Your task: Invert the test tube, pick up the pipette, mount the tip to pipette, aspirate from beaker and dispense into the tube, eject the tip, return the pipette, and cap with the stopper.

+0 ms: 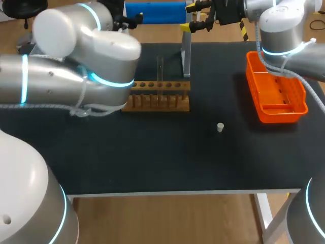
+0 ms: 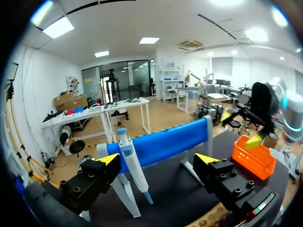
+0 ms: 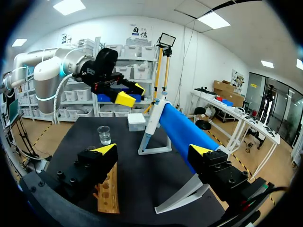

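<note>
Hovering at the far side of the black worktop (image 1: 152, 162), left end effector (image 2: 158, 161) and right end effector (image 3: 153, 150) are seen released, facing the white-and-blue pipette (image 2: 135, 169) on its blue-barred stand (image 2: 170, 141).

Table top (image 1: 203, 162): matt black, faintly textured, like a mat.
Rack (image 3: 110, 191), just under the right gripper (image 3: 152, 150): bare light wood, no varnish sheen.
Beaker (image 3: 104, 135), ahead of that gripper: clear and glassy.
Pipette (image 2: 133, 165), ahead of the left gripper (image 2: 158, 161): smooth white and blue plastic.
Basket (image 2: 253, 158), beside the right arm: glossy orange plastic.
Both grippers: matt black finger blocks, smooth yellow tips.
Left arm shell (image 1: 86, 46): glossy pale grey.
</note>
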`<state>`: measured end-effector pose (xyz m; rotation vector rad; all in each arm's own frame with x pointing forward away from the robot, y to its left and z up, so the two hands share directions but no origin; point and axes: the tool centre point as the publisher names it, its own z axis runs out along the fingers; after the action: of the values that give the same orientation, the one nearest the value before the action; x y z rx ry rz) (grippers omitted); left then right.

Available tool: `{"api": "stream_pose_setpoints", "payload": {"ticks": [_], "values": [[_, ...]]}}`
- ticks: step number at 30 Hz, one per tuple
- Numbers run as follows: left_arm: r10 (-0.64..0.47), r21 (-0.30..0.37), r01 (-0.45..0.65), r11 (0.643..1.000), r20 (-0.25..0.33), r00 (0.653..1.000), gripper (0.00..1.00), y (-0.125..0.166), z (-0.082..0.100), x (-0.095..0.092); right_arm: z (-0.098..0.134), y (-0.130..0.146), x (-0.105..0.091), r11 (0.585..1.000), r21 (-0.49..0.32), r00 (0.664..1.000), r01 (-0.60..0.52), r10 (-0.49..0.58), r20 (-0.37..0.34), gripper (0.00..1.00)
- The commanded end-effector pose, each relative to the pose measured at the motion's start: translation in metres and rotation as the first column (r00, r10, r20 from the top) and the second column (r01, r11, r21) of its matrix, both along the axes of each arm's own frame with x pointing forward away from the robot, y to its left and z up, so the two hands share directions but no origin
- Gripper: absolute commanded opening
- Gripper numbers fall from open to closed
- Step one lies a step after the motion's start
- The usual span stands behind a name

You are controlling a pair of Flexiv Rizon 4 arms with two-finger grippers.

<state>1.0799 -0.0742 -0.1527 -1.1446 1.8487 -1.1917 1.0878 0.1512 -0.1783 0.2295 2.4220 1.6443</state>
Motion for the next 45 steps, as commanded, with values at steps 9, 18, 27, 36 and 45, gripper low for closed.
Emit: {"api": "stream_pose_setpoints", "payload": {"ticks": [9, 18, 27, 36, 45], "values": [[-0.557, -0.145, 0.581, 0.801, 0.177, 0.812, 1.00, 0.005, -0.009, -0.055, 0.000, -0.001, 0.001, 1.000, -0.001, 1.000, -0.003, 0.003, -0.002, 1.00], [-0.677, -0.124, 0.698, 0.706, 0.171, 0.716, 1.00, -0.012, -0.016, -0.069, 0.000, -0.001, 0.001, 1.000, -0.001, 1.000, -0.003, 0.003, -0.002, 1.00], [-0.750, -0.102, 0.762, 0.640, 0.135, 0.648, 1.00, -0.028, -0.026, -0.087, 0.000, -0.001, 0.001, 1.000, -0.001, 1.000, -0.003, 0.003, -0.002, 1.00], [-0.764, -0.056, 0.769, 0.636, 0.090, 0.639, 1.00, -0.047, -0.037, -0.100, 0.000, -0.001, 0.001, 1.000, -0.001, 1.000, -0.003, 0.003, -0.002, 1.00], [-0.743, -0.024, 0.745, 0.667, 0.059, 0.667, 1.00, -0.058, -0.050, -0.103, 0.000, -0.001, 0.001, 1.000, -0.001, 1.000, -0.003, 0.003, -0.002, 1.00]]}}
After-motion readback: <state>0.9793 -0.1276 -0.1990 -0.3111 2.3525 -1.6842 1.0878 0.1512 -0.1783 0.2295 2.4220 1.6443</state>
